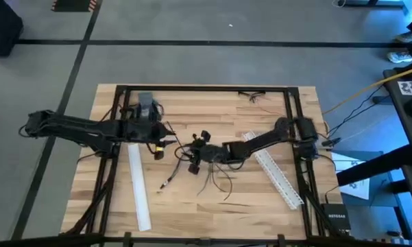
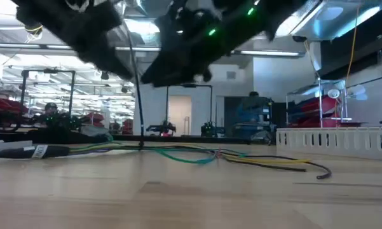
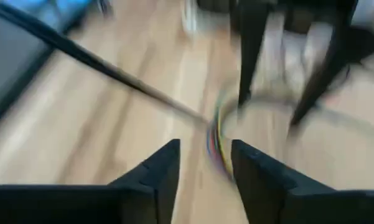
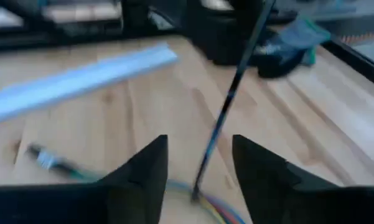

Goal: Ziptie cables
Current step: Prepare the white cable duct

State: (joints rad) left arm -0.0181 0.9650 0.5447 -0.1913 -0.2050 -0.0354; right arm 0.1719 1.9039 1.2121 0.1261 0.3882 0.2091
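High view: both grippers meet over the table's centre. Left gripper and right gripper each have fingers parted, gripping nothing. Cables lie flat on the wood beneath them; ziptie stands upright, its tip touching the cables.

my arms: 2, one pincer each – left pincer, right pincer | white strips: 2 – one slotted, one plain | cables: 1 tangle | ziptie: 1 | bench: 1
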